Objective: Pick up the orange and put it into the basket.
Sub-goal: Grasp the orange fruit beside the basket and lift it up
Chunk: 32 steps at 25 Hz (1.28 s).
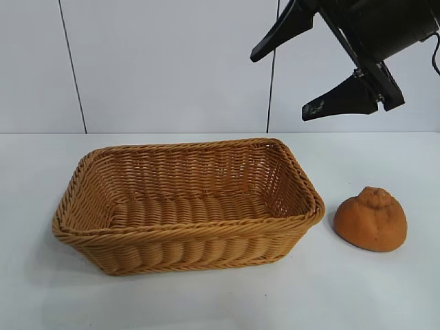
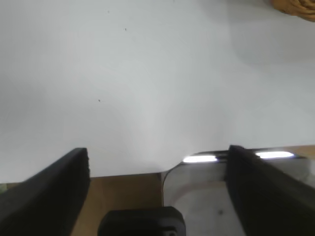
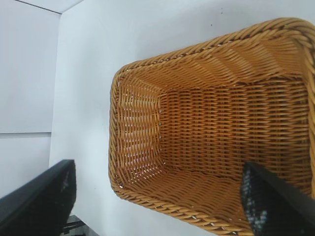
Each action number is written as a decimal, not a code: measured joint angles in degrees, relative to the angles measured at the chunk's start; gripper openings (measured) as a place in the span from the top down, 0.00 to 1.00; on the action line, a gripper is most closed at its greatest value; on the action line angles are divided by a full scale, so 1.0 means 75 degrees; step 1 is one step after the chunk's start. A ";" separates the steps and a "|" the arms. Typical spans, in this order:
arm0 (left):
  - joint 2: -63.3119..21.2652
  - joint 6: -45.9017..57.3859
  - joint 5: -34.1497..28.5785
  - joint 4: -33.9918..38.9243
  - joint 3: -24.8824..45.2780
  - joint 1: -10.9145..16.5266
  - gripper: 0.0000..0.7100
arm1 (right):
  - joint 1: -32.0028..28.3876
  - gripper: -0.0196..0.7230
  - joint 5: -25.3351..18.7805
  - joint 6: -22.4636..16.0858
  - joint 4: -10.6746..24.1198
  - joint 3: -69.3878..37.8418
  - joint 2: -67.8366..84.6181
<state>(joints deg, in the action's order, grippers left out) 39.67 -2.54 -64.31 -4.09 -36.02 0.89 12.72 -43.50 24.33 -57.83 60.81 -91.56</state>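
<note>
The orange, lumpy and dull orange-brown with a knob on top, sits on the white table just right of the basket, apart from it. The wicker basket is empty. My right gripper hangs high above the basket's right end and the orange, open and empty. Its wrist view looks down into the basket between the spread fingers of the right gripper; the orange is out of that view. My left gripper is open and empty over the table's edge, out of the exterior view.
The white table runs around the basket, with a pale wall behind. In the left wrist view a corner of the basket shows far off, and the table's edge lies between the fingers.
</note>
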 joint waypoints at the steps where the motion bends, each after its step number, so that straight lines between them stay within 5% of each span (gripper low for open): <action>1: -0.0471 0.0000 0.0145 0.0000 0.0271 0.0000 0.23 | 0.0000 0.14 -0.0046 0.0000 0.0000 0.0007 0.0000; 8: -0.3184 0.0000 0.0418 -0.0007 0.0928 0.0000 0.23 | 0.0000 0.14 -0.0849 -0.0088 0.0583 0.0854 0.0000; 11: -0.3863 0.0000 0.0430 -0.0005 0.0943 0.0000 0.23 | 0.0000 0.14 -0.1108 -0.0673 0.1710 0.1538 0.0000; 17: -0.5057 0.0000 0.0430 -0.0026 0.0966 0.0000 0.23 | -0.0009 0.14 -0.1541 -0.2668 0.5030 0.2408 0.0000; 20: -0.5309 0.0000 0.0430 -0.0026 0.0966 0.0000 0.23 | -0.0271 0.14 -0.1893 -0.3169 0.6002 0.2437 0.0000; 32: -0.5323 0.0008 0.0430 -0.0026 0.0966 0.0000 0.23 | -0.1166 0.14 -0.2049 -0.3244 0.6223 0.2437 -0.0979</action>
<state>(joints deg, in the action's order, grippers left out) -0.25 -2.48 -61.09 -4.28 -28.78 0.89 3.97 -58.87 0.00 -11.16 79.08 -98.90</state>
